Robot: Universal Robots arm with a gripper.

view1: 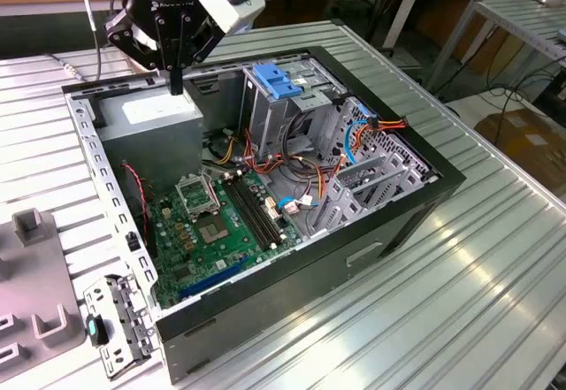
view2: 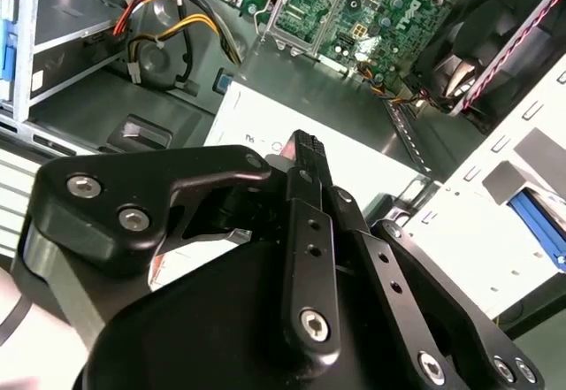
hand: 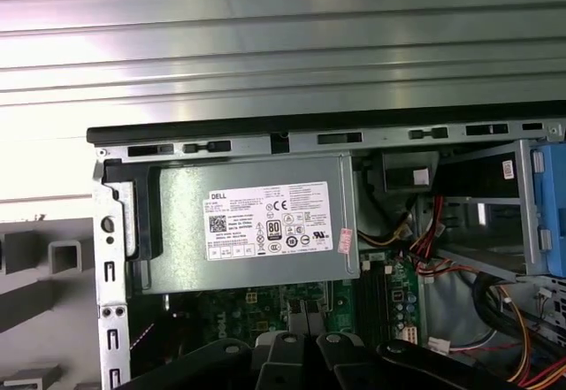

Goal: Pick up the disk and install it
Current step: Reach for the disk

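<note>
Disk placement I cannot tell, and the gripper (view1: pixel 177 83), fingers pressed together on nothing, hangs over the power supply (view1: pixel 155 111) in the exterior view's upper left, so a blind descent could strike its casing or snag nearby cables (view1: pixel 230 153).

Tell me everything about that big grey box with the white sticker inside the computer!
The big grey box looks like dull metal, a plain rectangular block. A white sticker with small print covers much of its broad face. It sits flat in a corner of the open computer case, snug against the case's walls, beside the green circuit board. The black gripper hangs over it in the exterior view; whether they touch cannot be told.
</note>
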